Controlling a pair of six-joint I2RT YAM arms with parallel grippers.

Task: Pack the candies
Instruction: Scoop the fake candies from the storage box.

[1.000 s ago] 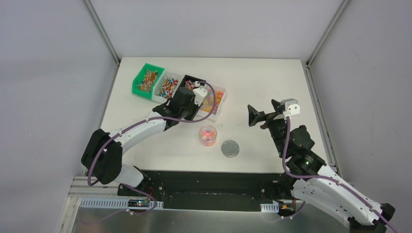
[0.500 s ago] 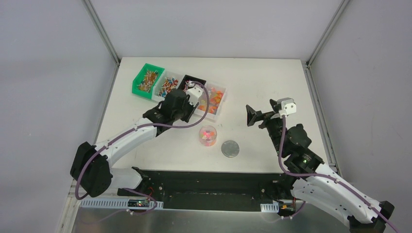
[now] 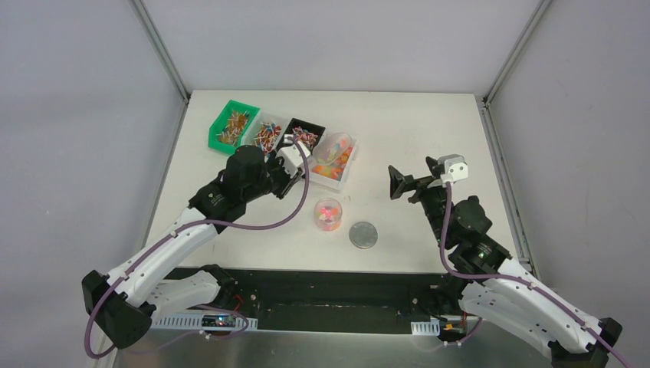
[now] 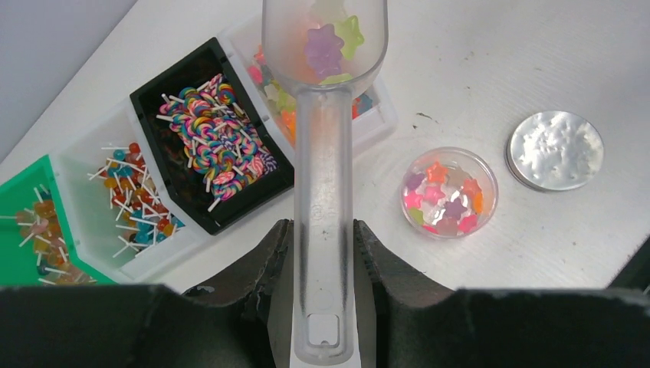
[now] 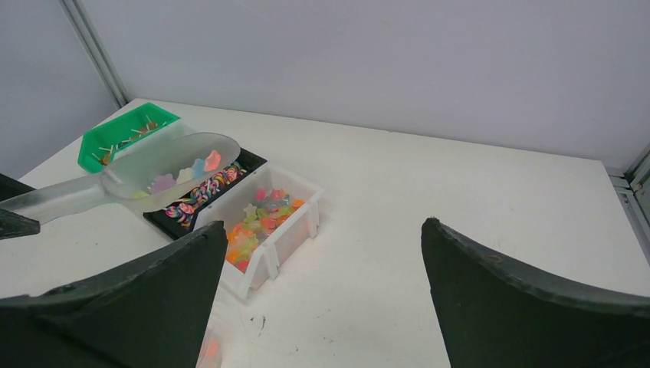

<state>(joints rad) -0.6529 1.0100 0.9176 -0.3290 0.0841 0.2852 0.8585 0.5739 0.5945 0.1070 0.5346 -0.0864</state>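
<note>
At the left edge of my left-wrist view sit the green bin [image 4: 19,180] and the white bin [image 4: 165,253] of stick sweets, the green one cut off by the frame. Next comes the black bin [image 4: 230,215] of swirl lollipops. In the centre my left gripper [image 4: 323,245] is clamped on the handle of the clear scoop [image 4: 323,153]. Its bowl, at the top edge, carries a few star-shaped candies [image 4: 326,46] above the clear bin [image 4: 379,126], and the scoop hides most of that bin.

I judge this the carrying step. Next I must swing the bowl right and down over the small cup [image 4: 487,184], already partly filled, and tip gently so nothing spills. The grey lid [image 4: 556,149] lies just right of it. Far right in the top view, my right gripper [image 3: 400,182] hangs spread wide and empty.
</note>
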